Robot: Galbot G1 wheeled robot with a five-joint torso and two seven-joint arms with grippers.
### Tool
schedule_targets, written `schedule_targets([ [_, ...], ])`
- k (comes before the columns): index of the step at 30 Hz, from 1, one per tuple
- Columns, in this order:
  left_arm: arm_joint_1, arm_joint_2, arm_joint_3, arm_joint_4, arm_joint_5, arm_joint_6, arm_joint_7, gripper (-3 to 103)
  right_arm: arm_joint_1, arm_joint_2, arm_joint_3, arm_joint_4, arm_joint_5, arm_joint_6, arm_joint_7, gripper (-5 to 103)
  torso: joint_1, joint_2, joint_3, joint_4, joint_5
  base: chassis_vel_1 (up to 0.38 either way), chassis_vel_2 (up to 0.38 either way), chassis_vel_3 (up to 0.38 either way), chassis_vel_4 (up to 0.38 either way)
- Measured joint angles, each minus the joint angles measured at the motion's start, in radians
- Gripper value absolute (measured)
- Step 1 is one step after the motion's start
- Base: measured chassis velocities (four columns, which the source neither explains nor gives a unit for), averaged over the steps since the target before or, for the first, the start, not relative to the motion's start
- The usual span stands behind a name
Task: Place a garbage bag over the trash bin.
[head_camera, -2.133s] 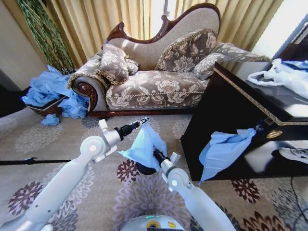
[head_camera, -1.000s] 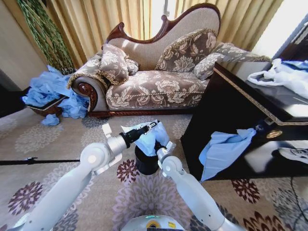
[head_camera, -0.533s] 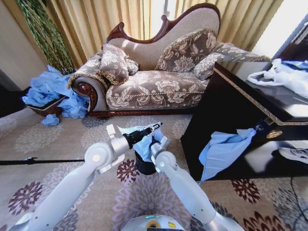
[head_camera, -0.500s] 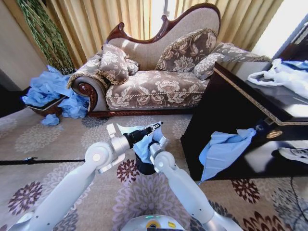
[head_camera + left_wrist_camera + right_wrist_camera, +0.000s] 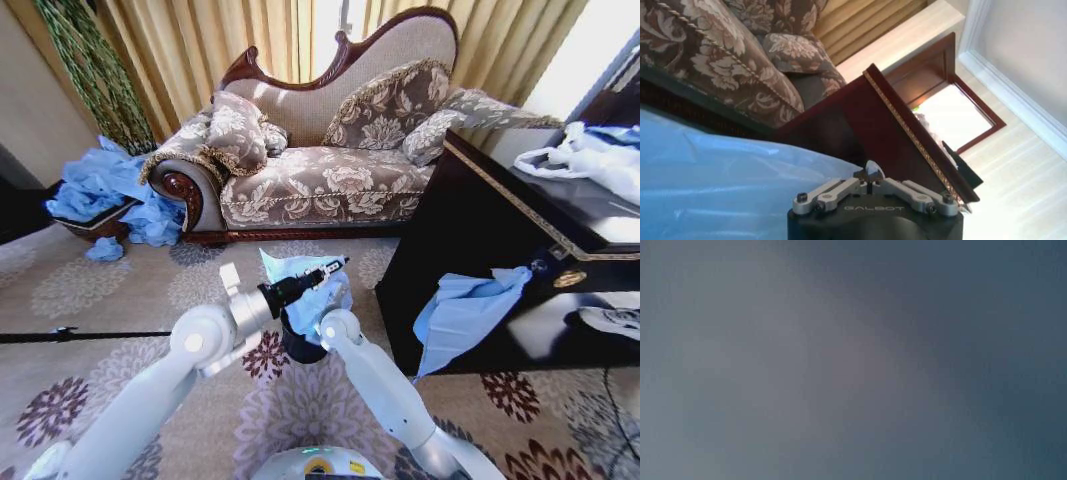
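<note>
You are looking at a light-blue garbage bag, a black trash bin and a brown floral sofa.

Light-blue translucent plastic garbage bag over small black round trash bin, frame centre. Floral upholstered sofa at 12 o'clock behind. Dark wooden cabinet at 3 o'clock. Blue bag heap at 10 o'clock.

Both arms reach forward and meet at the centre.

The left pincer is extended past the bent elbow, fingers pressed together at the tip (seen closely from its wrist); the right arm angles up beside it, its pincer covered.
</note>
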Motion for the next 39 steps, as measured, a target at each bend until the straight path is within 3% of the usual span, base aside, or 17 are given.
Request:
schedule_targets([
  [6, -0.038, -0.061, -0.011, 0.068, 0.015, -0.031, -0.025, 0, -0.033, -0.104, -0.055, 0.029, -0.002, -0.168, 0.049, 0, 0.000, 0.000, 0.000, -0.0005, 0.0001, 0.000, 0.000, 0.000, 0.000],
  [10, -0.060, -0.097, -0.018, 0.106, 0.024, -0.047, -0.046, 0, -0.024, -0.130, -0.065, 0.036, 0.015, -0.233, 0.078, 0, 0.000, 0.000, 0.000, -0.0006, 0.0001, 0.000, 0.000, 0.000, 0.000],
  [18, -0.156, -0.195, -0.018, 0.262, 0.072, -0.103, -0.124, 0, 0.047, -0.169, -0.074, 0.047, 0.191, -0.411, 0.190, 0, 0.000, 0.000, 0.000, -0.0002, 0.0001, 0.000, 0.000, 0.000, 0.000],
  [21, -0.183, -0.226, -0.015, 0.306, 0.096, -0.113, -0.137, 0, 0.064, -0.191, -0.084, 0.050, 0.238, -0.440, 0.217, 0, 0.000, 0.000, 0.000, -0.0011, 0.0001, 0.000, 0.000, 0.000, 0.000],
  [25, -0.185, -0.255, -0.028, 0.351, 0.147, -0.137, -0.144, 0, 0.102, -0.207, -0.118, 0.036, 0.292, -0.471, 0.232, 0, 0.000, 0.000, 0.000, 0.0001, 0.0002, 0.000, 0.000, 0.000, 0.000],
  [30, -0.155, -0.284, -0.075, 0.400, 0.221, -0.167, -0.138, 0, 0.157, -0.221, -0.179, 0.007, 0.351, -0.508, 0.244, 0, 0.000, 0.000, 0.000, -0.0003, 0.0001, 0.000, 0.000, 0.000, 0.000],
  [39, -0.115, -0.314, -0.155, 0.496, 0.302, -0.204, -0.129, 0, 0.238, -0.180, -0.247, -0.089, 0.397, -0.527, 0.232, 0, 0.000, 0.000, 0.000, -0.0002, -0.0001, 0.000, 0.000, 0.000, 0.000],
])
